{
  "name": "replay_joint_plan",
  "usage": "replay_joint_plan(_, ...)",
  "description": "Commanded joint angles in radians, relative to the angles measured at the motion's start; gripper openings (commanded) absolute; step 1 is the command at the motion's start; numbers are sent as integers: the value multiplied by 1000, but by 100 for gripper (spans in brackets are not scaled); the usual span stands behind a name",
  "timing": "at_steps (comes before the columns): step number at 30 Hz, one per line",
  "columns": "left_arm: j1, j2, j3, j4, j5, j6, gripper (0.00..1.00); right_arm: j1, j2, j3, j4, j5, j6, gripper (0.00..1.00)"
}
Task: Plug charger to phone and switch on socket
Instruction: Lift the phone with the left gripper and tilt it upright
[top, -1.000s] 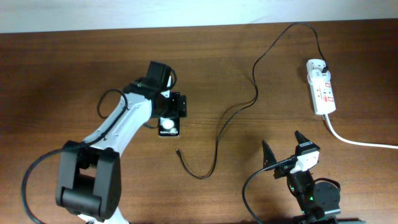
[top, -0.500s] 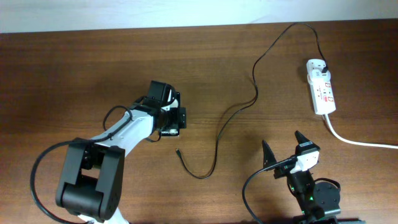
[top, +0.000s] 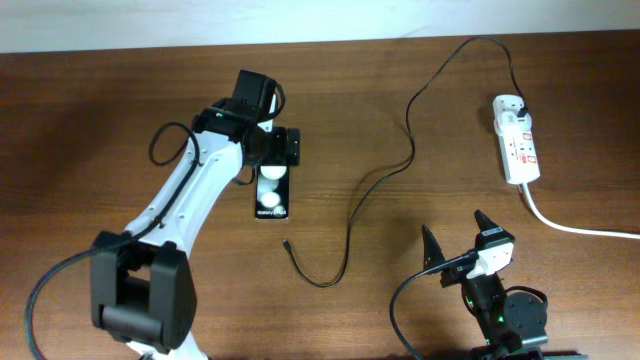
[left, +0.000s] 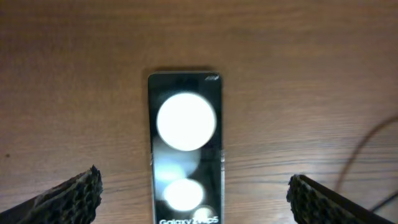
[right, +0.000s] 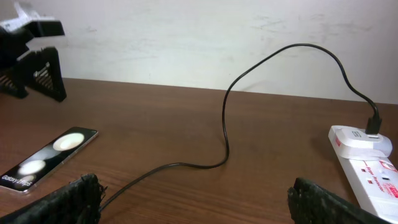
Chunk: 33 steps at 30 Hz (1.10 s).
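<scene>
Over the wooden table (top: 100, 100) by a white wall (right: 186, 37), left end effector (left: 198, 198) gapes.

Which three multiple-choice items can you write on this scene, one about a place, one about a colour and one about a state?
1. Where is the charger's connector tip?
A. Inside the phone.
B. On the table, apart from the phone.
C. On top of the phone.

2. What colour is the thick cord of the power strip?
A. Black.
B. Red.
C. White.

3. How does the left gripper stand?
A. Open, its fingers on either side of the phone, not touching it.
B. Shut on the phone.
C. Shut on the charger.

Answers:
1 B: the overhead view shows the tip on bare wood, clear of the phone.
2 C: the cord leaving the strip is white.
3 A: the left wrist view shows wood between each finger and the phone.
</scene>
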Motion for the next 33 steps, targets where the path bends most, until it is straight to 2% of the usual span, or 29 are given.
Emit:
replay_joint_plan(1, -11, 113, 3, -22, -37, 14, 99, 8, -6, -5, -7, 2, 7, 99)
replay_joint_plan(6, -41, 203, 3, -19, -22, 14, 99, 8, -6, -5, -7, 2, 7, 99)
replay_joint_plan(14, -42, 318, 2, -18, -42, -57, 99, 8, -6, -5, -7, 2, 7, 99)
replay_joint_plan(19, -42, 333, 2, -8, -39, -55, 98, 8, -6, -5, -7, 2, 7, 99)
replay_joint_plan(21, -42, 333, 2, -11, -40, -53, 76, 8, -6, -5, -7, 2, 7, 99)
replay_joint_plan(23, -42, 333, 2, -11, -40, -54, 76, 8, -6, -5, -7, 2, 7, 99)
replay_joint_plan(24, -42, 333, 2, -13, -41, -54, 80, 8, -6, -5, -7, 2, 7, 99)
replay_joint_plan(25, -42, 333, 2, -14, -41, -54, 91, 8, -6, -5, -7, 2, 7, 99)
replay_joint_plan(27, -42, 333, 2, -13, -40, -54, 99, 8, -6, -5, -7, 2, 7, 99)
replay_joint_plan(33, -39, 333, 10, 6, -38, -53, 99, 8, -6, -5, -7, 2, 7, 99)
